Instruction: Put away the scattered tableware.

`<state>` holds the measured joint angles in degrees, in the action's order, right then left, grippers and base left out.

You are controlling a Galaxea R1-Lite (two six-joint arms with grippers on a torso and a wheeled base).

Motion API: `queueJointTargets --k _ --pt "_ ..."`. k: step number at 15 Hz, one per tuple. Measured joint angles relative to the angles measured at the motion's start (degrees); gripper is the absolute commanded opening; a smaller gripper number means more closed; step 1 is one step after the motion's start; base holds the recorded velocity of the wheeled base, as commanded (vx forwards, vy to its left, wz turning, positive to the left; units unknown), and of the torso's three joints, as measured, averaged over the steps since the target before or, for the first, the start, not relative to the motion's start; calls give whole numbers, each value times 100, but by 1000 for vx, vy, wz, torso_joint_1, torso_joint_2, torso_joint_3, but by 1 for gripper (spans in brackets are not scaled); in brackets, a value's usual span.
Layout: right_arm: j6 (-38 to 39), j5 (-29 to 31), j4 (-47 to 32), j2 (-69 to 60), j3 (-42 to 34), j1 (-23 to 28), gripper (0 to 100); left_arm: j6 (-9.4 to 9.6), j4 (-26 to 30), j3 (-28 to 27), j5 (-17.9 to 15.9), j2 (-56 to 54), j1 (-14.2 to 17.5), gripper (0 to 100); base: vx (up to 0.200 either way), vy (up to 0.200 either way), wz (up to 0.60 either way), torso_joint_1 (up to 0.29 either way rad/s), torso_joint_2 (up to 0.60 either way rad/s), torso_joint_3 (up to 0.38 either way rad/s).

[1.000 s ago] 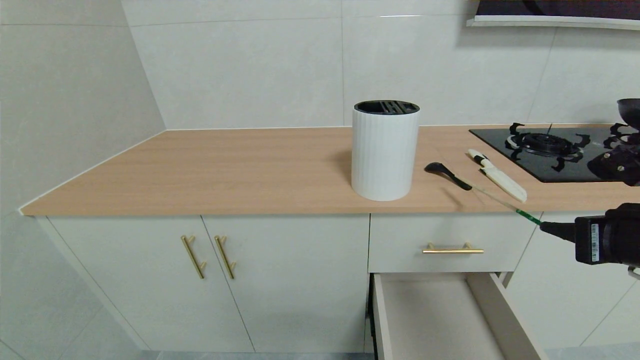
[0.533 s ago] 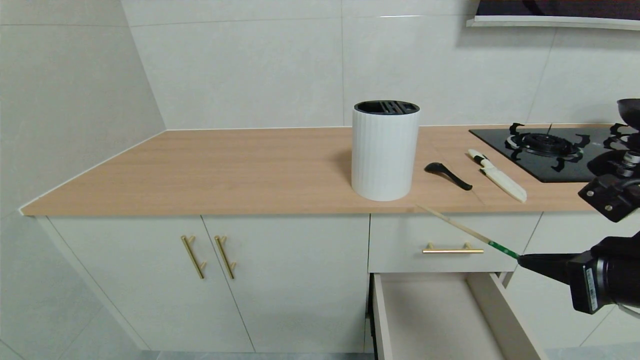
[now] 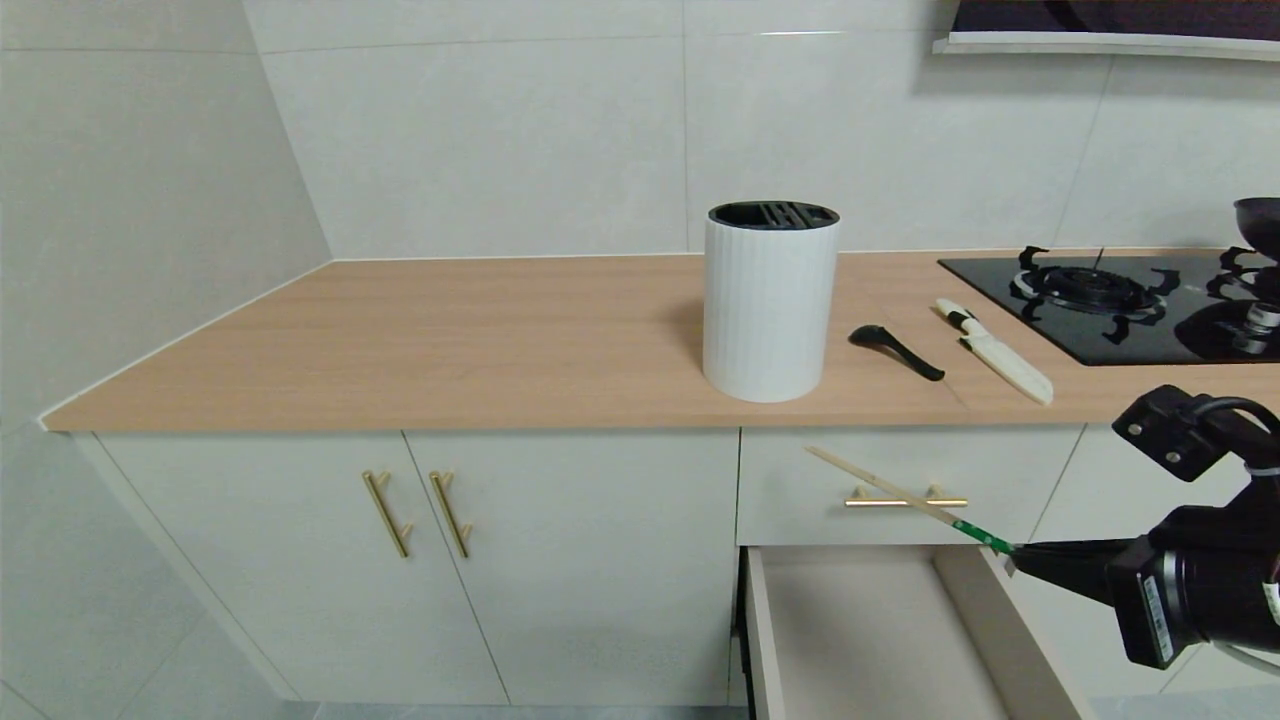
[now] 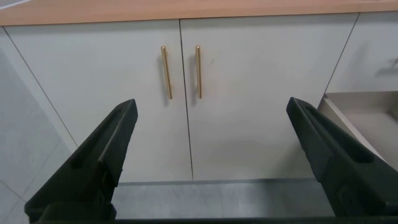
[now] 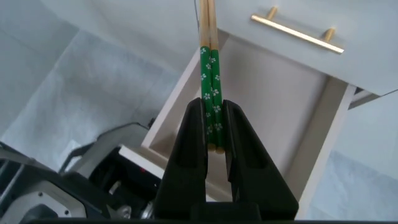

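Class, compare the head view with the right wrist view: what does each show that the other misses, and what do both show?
Head view adds the white ribbed cylindrical holder, black spoon and white-bladed knife on the wooden countertop, beside the black gas hob. Right wrist view adds the flower print on the green ends of the wooden chopsticks and the grey floor tiles. Both show the right gripper shut on the chopsticks at the open white drawer, below the gold bar handle.

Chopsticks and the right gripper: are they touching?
Touching. In the right wrist view, the fingers of the right gripper clamp the green ends of the chopsticks from both sides.
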<state>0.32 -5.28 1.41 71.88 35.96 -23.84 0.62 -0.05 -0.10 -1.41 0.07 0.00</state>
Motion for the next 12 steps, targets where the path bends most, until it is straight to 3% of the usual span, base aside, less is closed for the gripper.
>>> queueJointTargets --k 12 --pt "-7 0 20 400 -68 -49 0 0 10 0 0 0 0 100 0 0 0 -157 438 273"
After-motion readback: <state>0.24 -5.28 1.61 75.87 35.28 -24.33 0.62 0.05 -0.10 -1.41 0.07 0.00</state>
